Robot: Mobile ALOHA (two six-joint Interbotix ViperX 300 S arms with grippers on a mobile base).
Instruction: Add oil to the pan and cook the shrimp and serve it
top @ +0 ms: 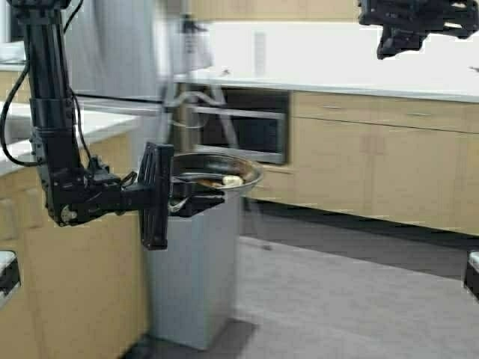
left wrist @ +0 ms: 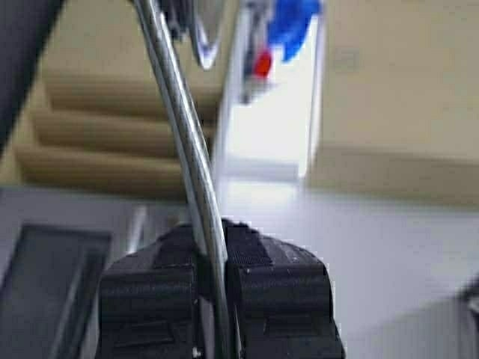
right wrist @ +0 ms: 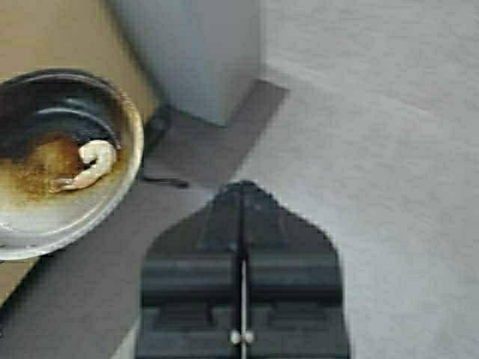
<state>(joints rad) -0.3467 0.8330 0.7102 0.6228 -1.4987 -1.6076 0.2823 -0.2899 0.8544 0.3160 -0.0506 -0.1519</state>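
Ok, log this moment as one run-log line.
left gripper: shut on pan rim, held in air | shrimp: in pan | right gripper: shut, raised

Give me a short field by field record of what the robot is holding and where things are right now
left gripper: shut on the pan's rim, held out in front of the robot
pan: carried in the air in front of a grey bin, browned inside
shrimp: one pale curled piece lying in the pan
right gripper: shut, empty, raised high above the floor
setting: kitchen, wooden cabinets behind
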